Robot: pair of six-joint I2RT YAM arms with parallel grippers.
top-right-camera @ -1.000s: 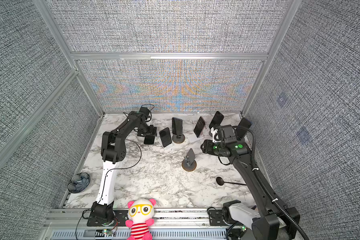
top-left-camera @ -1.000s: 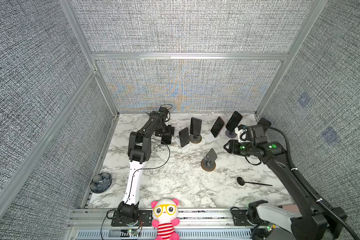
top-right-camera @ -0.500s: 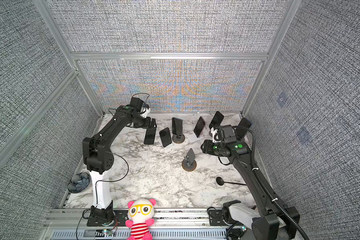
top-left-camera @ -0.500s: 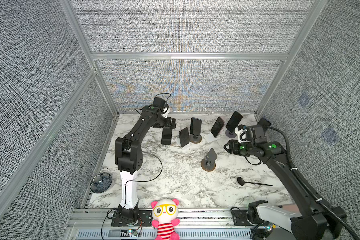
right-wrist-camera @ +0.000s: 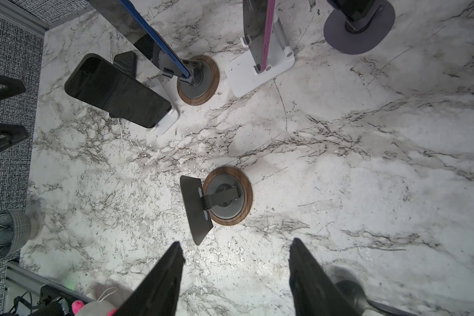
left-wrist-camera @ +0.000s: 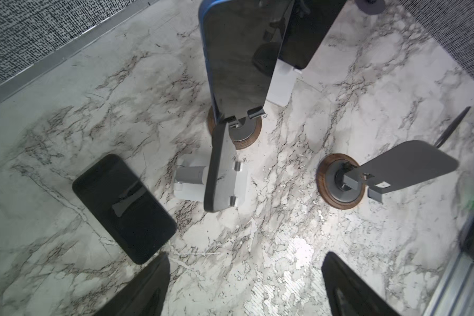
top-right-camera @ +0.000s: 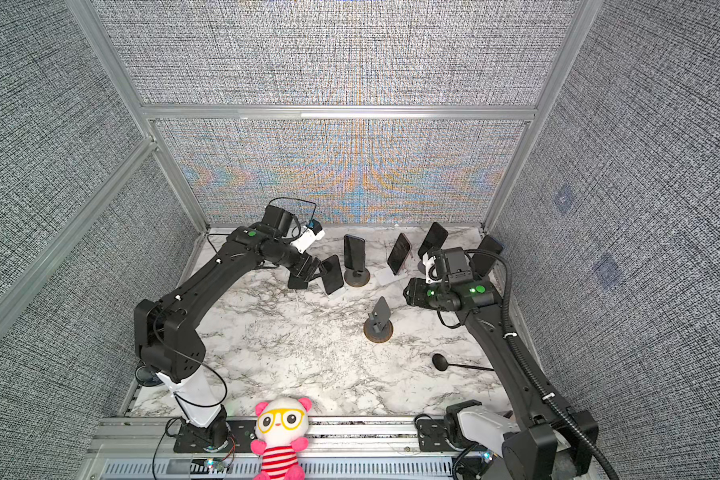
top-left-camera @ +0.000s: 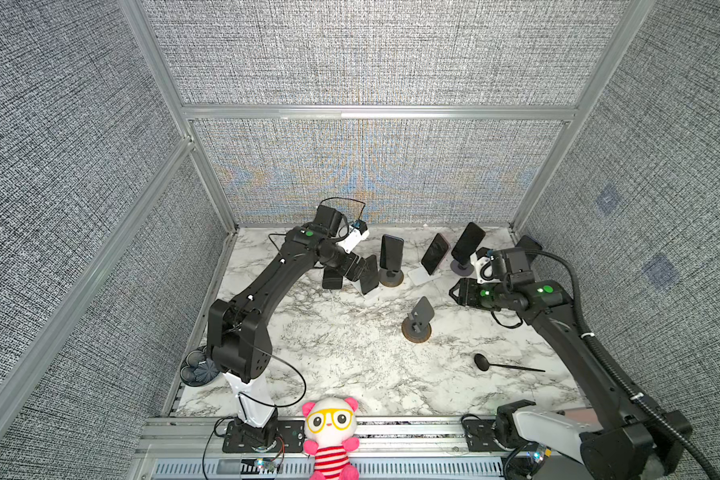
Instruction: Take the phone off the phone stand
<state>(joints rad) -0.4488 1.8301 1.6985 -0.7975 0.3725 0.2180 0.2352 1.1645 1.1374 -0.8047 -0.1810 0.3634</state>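
Lying flat on the marble worktop point(left-wrist-camera: 66, 109) near its back-left corner: one black phone point(left-wrist-camera: 123, 208), just beside a white phone stand point(left-wrist-camera: 188, 180) that props another dark phone point(left-wrist-camera: 219, 169). Left gripper point(left-wrist-camera: 245, 257) hovers close by, fingers apart, empty. Right gripper point(right-wrist-camera: 236, 245) hangs near the right edge, fingers apart, empty.

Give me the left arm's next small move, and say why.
Probably bring the left gripper over the top edge of the phone leaning on the white stand. Its jaws are open and empty, a second phone lies flat on the table, and this one is the nearest on a stand.
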